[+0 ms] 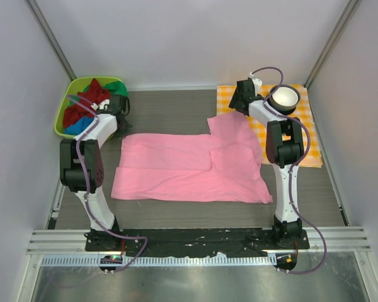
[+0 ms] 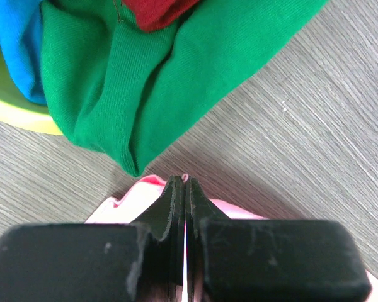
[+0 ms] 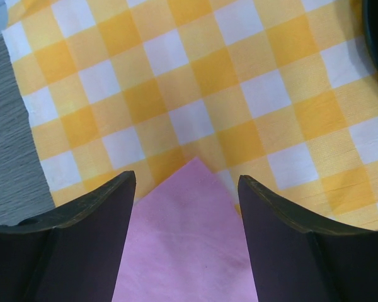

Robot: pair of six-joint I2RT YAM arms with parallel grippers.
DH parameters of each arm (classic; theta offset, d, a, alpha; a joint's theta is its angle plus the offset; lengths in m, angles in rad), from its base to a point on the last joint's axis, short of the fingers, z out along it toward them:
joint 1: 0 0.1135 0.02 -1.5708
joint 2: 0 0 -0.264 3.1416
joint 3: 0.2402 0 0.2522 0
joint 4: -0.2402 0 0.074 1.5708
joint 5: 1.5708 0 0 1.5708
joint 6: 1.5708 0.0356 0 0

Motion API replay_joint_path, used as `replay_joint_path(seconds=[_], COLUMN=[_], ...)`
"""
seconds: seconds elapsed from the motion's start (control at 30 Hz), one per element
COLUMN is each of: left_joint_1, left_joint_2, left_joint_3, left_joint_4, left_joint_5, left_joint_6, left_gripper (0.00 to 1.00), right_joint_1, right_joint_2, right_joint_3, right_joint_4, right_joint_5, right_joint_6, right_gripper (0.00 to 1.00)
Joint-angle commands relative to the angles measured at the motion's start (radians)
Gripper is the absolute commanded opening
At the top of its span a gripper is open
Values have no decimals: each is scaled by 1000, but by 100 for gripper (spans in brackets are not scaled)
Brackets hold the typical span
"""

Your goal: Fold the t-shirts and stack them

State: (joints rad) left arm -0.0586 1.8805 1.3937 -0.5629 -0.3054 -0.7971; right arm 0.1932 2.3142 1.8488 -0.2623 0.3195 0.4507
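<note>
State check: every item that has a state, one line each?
Pink t-shirt, spread on table, partly folded.
Other t-shirts, crumpled in bin.
Left gripper, shut on pink edge.
Right gripper, open, straddling pink corner.
Bowl, upright on checked cloth.

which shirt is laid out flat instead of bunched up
The pink shirt: it lies spread across the table, while the red shirt, green shirt and blue shirt are heaped in the lime basket.

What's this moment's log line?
left gripper shut on light pink cloth t-shirt | right gripper open around its corner, over orange-and-white checked cloth
</note>
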Motion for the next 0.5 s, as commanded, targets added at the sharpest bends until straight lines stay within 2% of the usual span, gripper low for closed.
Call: replay_joint_path(seconds=[0.0, 0.07, 0.27, 0.47], left_joint_1=[-3, -3, -3, -3], left_joint_2=[-57, -58, -50, -47], left_joint_3=[-13, -16, -18, -27], left_joint_4=[37, 37, 37, 41], left_joint_5=[3, -4, -9, -8], left_joint_6=[-13, -10, -5, -11], left_gripper=[0, 0, 0, 0], right_joint_1=[-11, -12, -17, -18], right_joint_2=[19, 25, 31, 53], right_joint_3=[66, 69, 58, 56], right_joint_4=[14, 12, 11, 9], right_joint_5=[15, 9, -5, -26], right_joint_6=[5, 5, 17, 25], right_gripper=[69, 68, 54, 53])
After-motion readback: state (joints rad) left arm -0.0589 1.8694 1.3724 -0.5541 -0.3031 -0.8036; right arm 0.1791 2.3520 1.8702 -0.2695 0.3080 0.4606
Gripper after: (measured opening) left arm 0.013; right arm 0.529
